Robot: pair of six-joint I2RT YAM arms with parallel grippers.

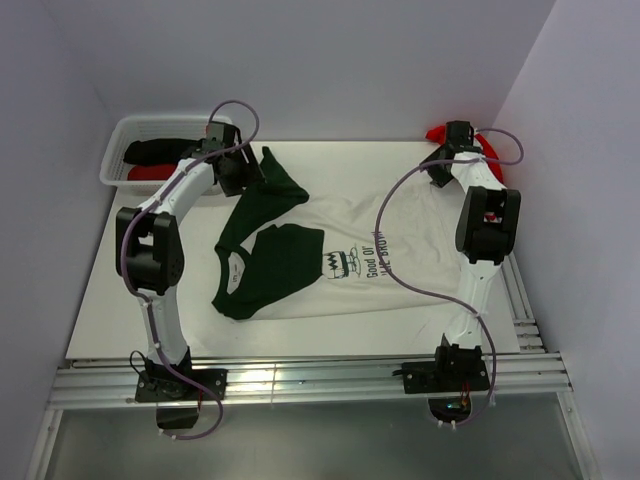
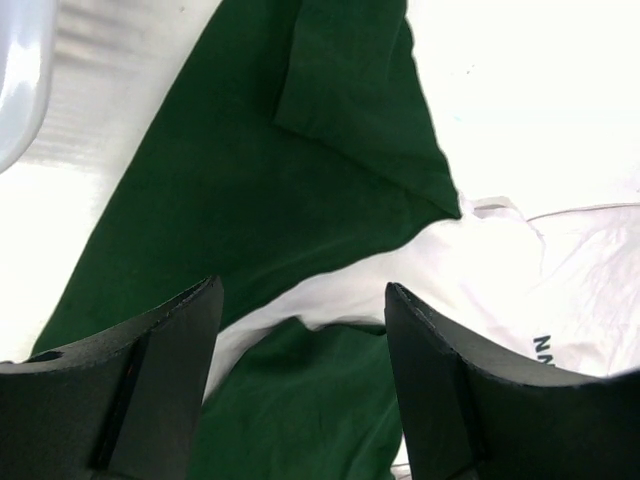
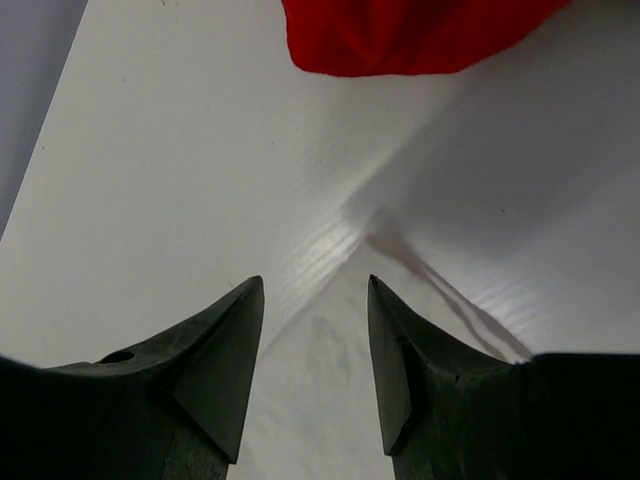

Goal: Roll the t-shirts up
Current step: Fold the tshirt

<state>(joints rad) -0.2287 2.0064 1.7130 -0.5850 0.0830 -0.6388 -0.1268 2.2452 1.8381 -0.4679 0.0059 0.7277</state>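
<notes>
The white t-shirt (image 1: pixel 400 240) with dark green sleeves and a printed front lies spread across the table. Its collar end is folded over at the left (image 1: pixel 265 270). My left gripper (image 1: pixel 243 172) hovers open over the far green sleeve (image 1: pixel 272 185). In the left wrist view its jaws (image 2: pixel 303 290) stand apart above green cloth (image 2: pixel 250 190), gripping nothing. My right gripper (image 1: pixel 442 168) is at the shirt's far right corner, open. In the right wrist view the right gripper (image 3: pixel 315 285) has the white shirt's corner below and between its open fingers. A red t-shirt (image 3: pixel 410 35) lies just beyond it.
A white lattice basket (image 1: pixel 112 160) stands at the far left corner with a black t-shirt (image 1: pixel 155 150) and red cloth (image 1: pixel 150 172) in it. The red t-shirt (image 1: pixel 437 132) is bunched against the far right wall. Aluminium rails (image 1: pixel 320 380) run along the near edge.
</notes>
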